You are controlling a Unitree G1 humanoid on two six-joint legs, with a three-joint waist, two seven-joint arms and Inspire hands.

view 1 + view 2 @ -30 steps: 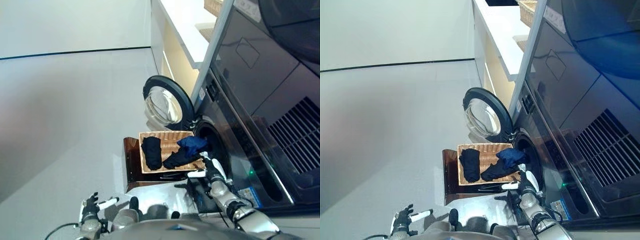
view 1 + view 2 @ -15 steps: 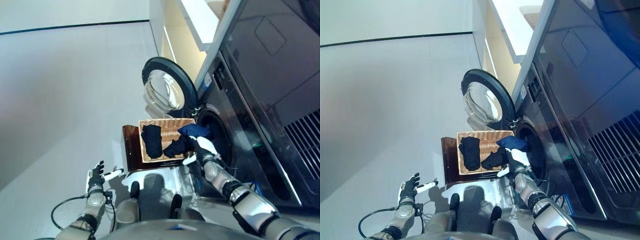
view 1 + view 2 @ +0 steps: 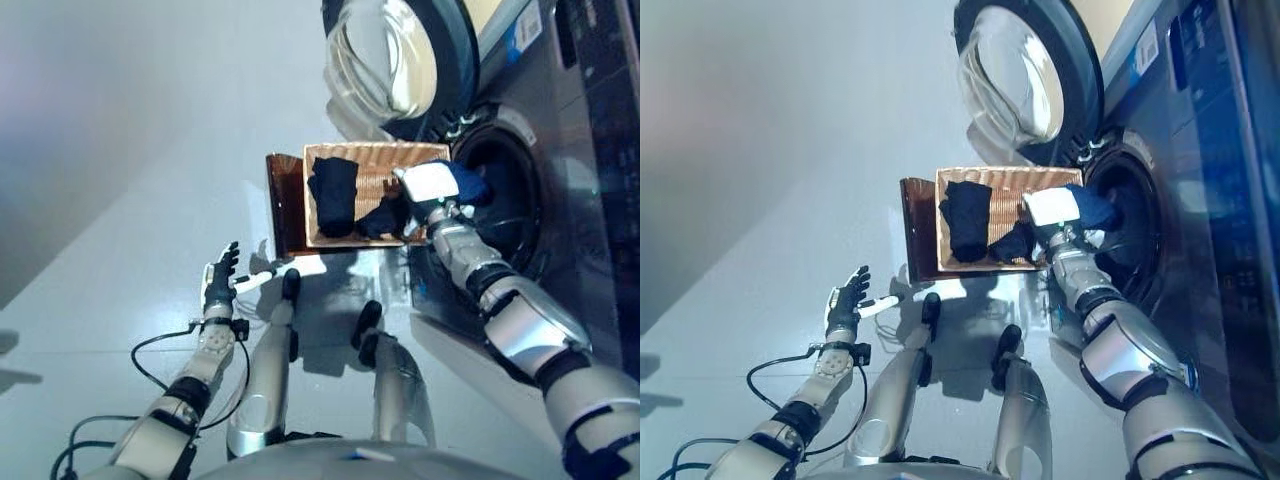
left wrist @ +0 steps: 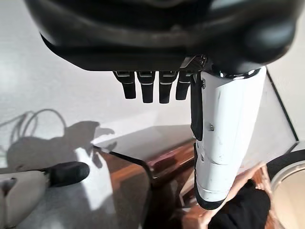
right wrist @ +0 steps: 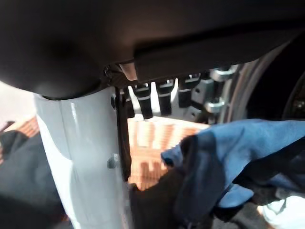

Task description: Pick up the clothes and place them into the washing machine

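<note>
Now the right hand point(image 3: 428, 187) is held with straight fingers over the blue cloth point(image 3: 468, 183), draped at the washer point(image 3: 1120, 215) opening beside the basket point(image 3: 375, 165). Ungripped, it could slide out. The left hand point(image 3: 221, 276) is open.

Blue cloth point(image 5: 248, 152), black clothes point(image 3: 335, 195), tan woven basket point(image 3: 375, 165)

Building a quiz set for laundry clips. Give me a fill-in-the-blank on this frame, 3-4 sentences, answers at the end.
1. The washing machine door is ____.
2. The wicker basket rests on a ____ stool.
3. The blue garment hangs over the basket's edge nearest the ____.
4. The ____ hand is at the basket; the other hand hovers open over the floor.

Missing words: open; brown; drum opening; right
</note>
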